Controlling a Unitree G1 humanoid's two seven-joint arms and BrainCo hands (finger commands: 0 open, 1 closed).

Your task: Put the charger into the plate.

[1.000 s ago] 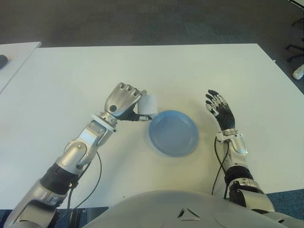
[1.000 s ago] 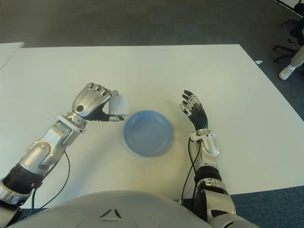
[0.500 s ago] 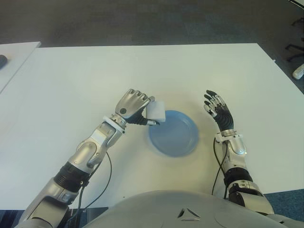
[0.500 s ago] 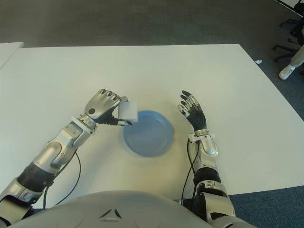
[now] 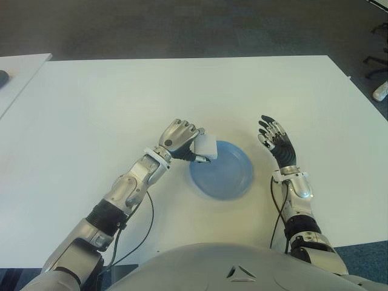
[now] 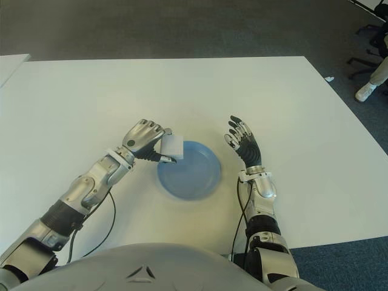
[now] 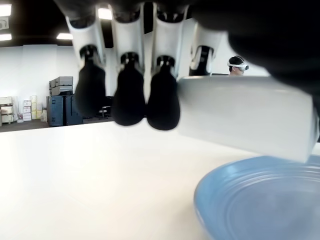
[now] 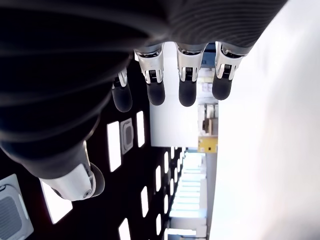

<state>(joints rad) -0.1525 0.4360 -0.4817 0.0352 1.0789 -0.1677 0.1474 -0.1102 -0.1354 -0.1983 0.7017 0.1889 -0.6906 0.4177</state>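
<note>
A broad white rectangular surface [image 5: 91,103] fills most of the scene, with dark grey carpeted floor [image 5: 182,27] beyond its far edge. A second white table corner [image 5: 18,66] stands just left of it. Black office-chair legs [image 5: 377,63] show at far right. Farther off, bright ceiling light panels [image 7: 65,36] and stacked blue crates [image 7: 57,102] line a white wall [image 7: 30,65].

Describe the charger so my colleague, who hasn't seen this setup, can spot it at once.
On the white table a blue plate sits in front of the robot. Over the plate's left rim, the left hand grips the charger: a small white block, the only loose thing near the plate. The right hand shows open on the plate's right, holding nothing.
</note>
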